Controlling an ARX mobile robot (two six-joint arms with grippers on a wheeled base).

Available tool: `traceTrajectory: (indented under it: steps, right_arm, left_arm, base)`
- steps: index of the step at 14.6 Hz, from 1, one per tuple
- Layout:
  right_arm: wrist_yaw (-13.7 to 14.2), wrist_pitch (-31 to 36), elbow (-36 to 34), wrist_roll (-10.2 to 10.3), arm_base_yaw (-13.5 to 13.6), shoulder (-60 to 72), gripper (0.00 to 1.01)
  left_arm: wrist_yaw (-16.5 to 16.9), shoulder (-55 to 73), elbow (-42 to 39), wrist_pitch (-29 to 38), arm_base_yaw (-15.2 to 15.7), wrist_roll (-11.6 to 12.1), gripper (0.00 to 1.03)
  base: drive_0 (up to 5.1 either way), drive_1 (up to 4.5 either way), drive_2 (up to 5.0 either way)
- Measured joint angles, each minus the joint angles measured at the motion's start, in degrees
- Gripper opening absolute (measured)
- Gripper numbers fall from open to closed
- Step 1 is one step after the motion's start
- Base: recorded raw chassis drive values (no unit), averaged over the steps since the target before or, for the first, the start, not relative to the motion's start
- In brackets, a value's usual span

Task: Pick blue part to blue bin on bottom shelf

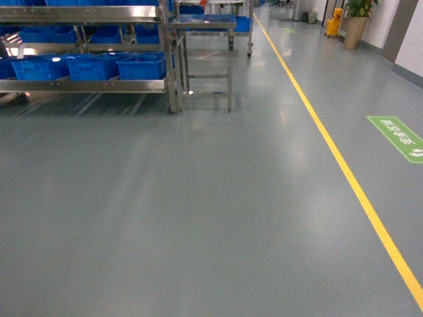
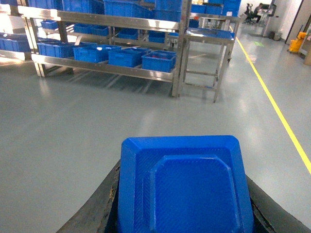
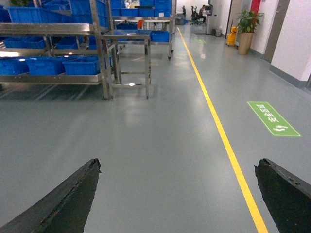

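Grey floor is spread before the rack; blue part is clamped by left gripper, right gripper held apart

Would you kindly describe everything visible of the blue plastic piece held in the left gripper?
The blue plastic part fills the lower left wrist view. It is bright blue, smooth and moulded, with chamfered corners and a raised inner panel of the same outline, finely textured. The left gripper has a black finger against each side. Its lower edge is cut off; the grey floor lies beyond.
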Motion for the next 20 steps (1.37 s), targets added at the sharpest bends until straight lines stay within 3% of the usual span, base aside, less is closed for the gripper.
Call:
traceTrajectory:
  steps: [20]
  right_arm:
    - [-0.02,-0.07,0.00,0.00,0.00,0.02,0.98]
  left_arm:
    - [0.04,0.13,0.00,0.00,0.00,0.00,0.43]
  base:
    - [0.0,4.22,-4.2]
